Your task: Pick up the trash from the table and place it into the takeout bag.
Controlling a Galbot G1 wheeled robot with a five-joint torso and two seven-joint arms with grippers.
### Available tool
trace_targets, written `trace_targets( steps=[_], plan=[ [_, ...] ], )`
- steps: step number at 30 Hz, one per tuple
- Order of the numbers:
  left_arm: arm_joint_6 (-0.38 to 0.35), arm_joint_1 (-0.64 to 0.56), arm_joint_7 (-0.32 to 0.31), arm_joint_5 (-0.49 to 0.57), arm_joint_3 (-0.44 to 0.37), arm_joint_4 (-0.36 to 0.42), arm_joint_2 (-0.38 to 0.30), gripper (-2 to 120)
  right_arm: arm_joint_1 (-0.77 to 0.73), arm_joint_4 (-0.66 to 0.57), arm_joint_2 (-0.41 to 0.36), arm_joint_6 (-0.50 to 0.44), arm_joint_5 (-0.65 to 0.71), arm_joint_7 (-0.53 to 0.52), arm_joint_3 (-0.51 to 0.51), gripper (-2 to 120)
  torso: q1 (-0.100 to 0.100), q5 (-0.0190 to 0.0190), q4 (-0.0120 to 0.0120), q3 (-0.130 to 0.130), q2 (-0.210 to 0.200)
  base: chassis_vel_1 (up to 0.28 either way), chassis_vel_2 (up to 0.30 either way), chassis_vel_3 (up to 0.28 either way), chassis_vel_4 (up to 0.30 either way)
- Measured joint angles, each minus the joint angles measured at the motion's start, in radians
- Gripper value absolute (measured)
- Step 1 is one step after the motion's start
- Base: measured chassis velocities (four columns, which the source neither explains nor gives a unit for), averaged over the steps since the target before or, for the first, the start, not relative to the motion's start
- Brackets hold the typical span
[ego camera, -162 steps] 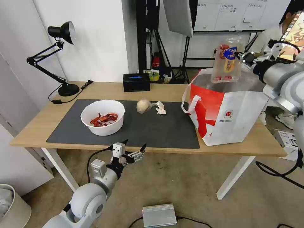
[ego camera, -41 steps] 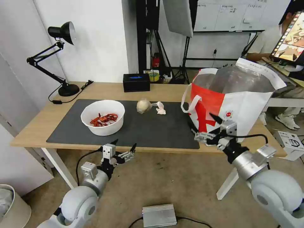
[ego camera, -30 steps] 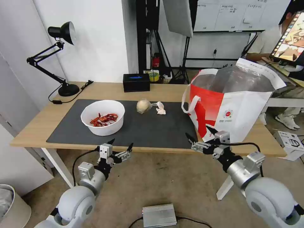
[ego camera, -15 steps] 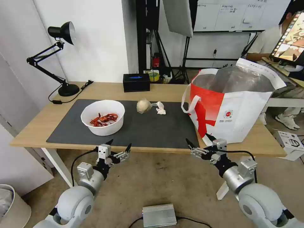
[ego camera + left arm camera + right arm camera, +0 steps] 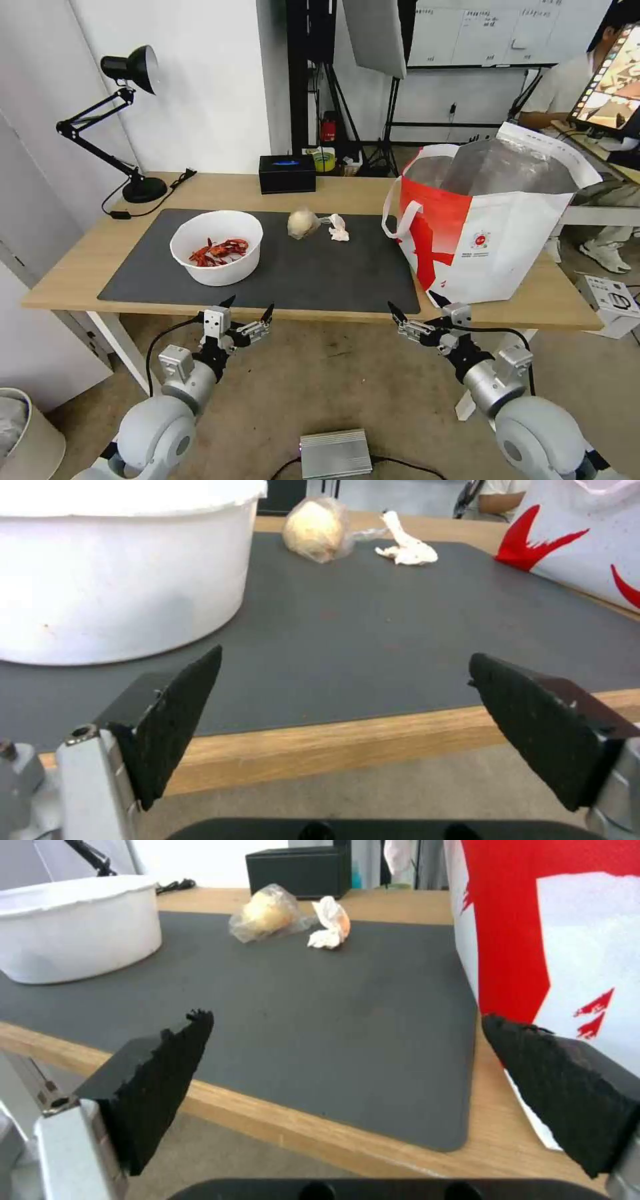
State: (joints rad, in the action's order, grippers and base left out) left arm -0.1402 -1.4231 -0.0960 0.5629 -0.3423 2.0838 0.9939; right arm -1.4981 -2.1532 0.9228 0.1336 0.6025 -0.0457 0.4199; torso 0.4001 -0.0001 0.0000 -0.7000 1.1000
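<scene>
Right gripper (image 5: 419,312) came down from the bag (image 5: 493,233), wide open | left gripper (image 5: 245,313) open too | bowl (image 5: 217,247) on table (image 5: 73,267) mat, stiff, spills; grab rim.

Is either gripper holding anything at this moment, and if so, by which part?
Nothing is held. The left gripper and right gripper are both open and empty, just in front of the near edge of the table.
</scene>
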Motion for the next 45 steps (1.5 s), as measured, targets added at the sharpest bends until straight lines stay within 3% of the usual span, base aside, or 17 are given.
trace_targets(
  steps=[14, 28, 30, 36, 39, 43, 45],
  plan=[
    [0.009, -0.046, -0.003, -0.042, -0.023, 0.004, 0.033, 100, 0.006, -0.009, 0.049, 0.007, -0.014, -0.01, -0.067, 100, 0.0, 0.0, 0.0001, 0.0, 0.0, 0.0, 0.0, 0.0, 0.0],
    [0.012, -0.029, -0.005, -0.043, -0.013, 0.013, 0.02, 100, 0.069, 0.006, 0.075, 0.034, -0.022, -0.028, -0.099, 100, 0.0, 0.0001, 0.0003, 0.0, 0.0, 0.0, 0.0, 0.0, 0.0],
    [0.012, -0.011, -0.005, -0.04, 0.008, 0.009, 0.012, 100, 0.115, 0.033, 0.084, 0.052, -0.018, -0.036, -0.109, 100, 0.0, -0.0001, -0.0007, 0.0, 0.0, 0.0, 0.0, 0.0, 0.0],
    [0.011, -0.015, -0.005, -0.04, 0.012, 0.012, 0.02, 100, 0.304, 0.106, 0.081, 0.109, 0.043, -0.062, -0.202, 100, 0.0, -0.0001, 0.0002, 0.0, 0.0, 0.0, 0.0, 0.0, 0.0],
    [0.01, -0.019, -0.006, -0.041, 0.008, 0.021, 0.029, 100, 0.457, 0.174, 0.086, 0.134, 0.083, -0.075, -0.287, 100, 0.0, -0.0001, 0.0001, 0.0, 0.0, 0.0, 0.0, 0.0, 0.0],
    [0.008, -0.024, -0.007, -0.041, 0.004, 0.029, 0.033, 100, 0.542, 0.228, 0.102, 0.141, 0.092, -0.088, -0.347, 100, 0.0, 0.0001, 0.0, 0.0, 0.0, 0.0, 0.0, 0.0, 0.0],
    [0.007, -0.033, -0.008, -0.041, -0.005, 0.034, 0.037, 100, 0.629, 0.288, 0.138, 0.154, 0.093, -0.12, -0.419, 100, 0.0, 0.0001, 0.0001, 0.0, 0.0, 0.0, 0.0, 0.0, 0.0]
  ],
)
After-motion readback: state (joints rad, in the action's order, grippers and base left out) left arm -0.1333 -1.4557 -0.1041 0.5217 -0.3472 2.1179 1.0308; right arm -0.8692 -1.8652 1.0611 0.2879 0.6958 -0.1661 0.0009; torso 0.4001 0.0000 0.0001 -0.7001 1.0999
